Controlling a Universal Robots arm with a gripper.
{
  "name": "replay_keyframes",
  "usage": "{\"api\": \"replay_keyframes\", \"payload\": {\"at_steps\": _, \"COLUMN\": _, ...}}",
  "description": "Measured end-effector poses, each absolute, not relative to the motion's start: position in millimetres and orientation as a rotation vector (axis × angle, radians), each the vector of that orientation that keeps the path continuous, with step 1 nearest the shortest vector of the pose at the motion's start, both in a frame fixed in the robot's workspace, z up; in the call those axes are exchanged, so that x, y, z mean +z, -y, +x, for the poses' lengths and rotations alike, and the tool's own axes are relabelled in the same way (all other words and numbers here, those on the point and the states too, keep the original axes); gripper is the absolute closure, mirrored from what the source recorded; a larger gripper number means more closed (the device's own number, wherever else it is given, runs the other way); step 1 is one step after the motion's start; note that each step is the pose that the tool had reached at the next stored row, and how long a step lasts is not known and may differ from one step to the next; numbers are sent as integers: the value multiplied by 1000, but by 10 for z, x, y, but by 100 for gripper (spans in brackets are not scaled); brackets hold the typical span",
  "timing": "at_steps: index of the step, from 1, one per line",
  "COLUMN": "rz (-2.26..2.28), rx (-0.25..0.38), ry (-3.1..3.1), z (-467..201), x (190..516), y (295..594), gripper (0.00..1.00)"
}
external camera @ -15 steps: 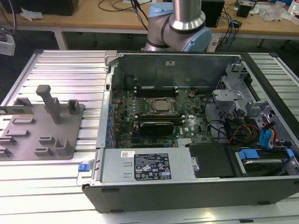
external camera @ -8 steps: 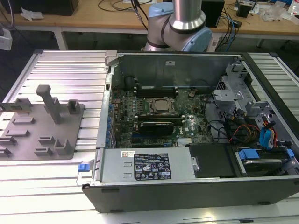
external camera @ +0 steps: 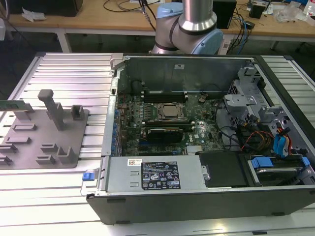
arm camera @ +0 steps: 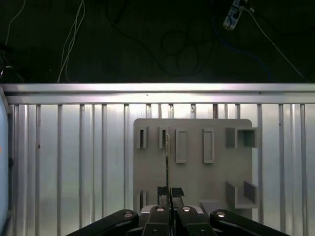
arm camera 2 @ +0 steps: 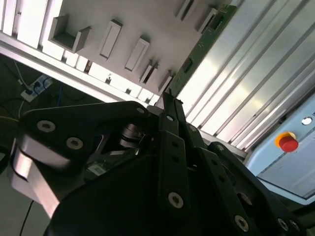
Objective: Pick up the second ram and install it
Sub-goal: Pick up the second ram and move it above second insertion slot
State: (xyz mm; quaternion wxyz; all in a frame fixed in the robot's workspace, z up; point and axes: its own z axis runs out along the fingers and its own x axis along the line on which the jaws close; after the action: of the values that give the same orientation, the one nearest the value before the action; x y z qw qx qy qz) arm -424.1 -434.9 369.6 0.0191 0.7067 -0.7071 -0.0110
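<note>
As it hangs in the closed gripper above the grey fixture, second ram, thin, green

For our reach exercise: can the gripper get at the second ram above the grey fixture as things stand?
No need to reach: the gripper already holds the second ram between its closed fingers.

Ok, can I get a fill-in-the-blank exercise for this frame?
The thin green circuit-board stick is held in the gripper, clear of the ____ blocky plastic fixture.
The open black metal computer case lies to the exterior view's ____ of that fixture.
In the first wrist view, the black gripper hangs ____ the fixture.
Missing: grey; right; above.
</note>
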Motion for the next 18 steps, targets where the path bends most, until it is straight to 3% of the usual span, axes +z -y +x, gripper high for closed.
{"api": "replay_keyframes", "payload": {"at_steps": 18, "rz": 2194, "rx": -34, "ry": 2195, "z": -4241, "x": 4288, "y": 4347, "gripper": 91}}
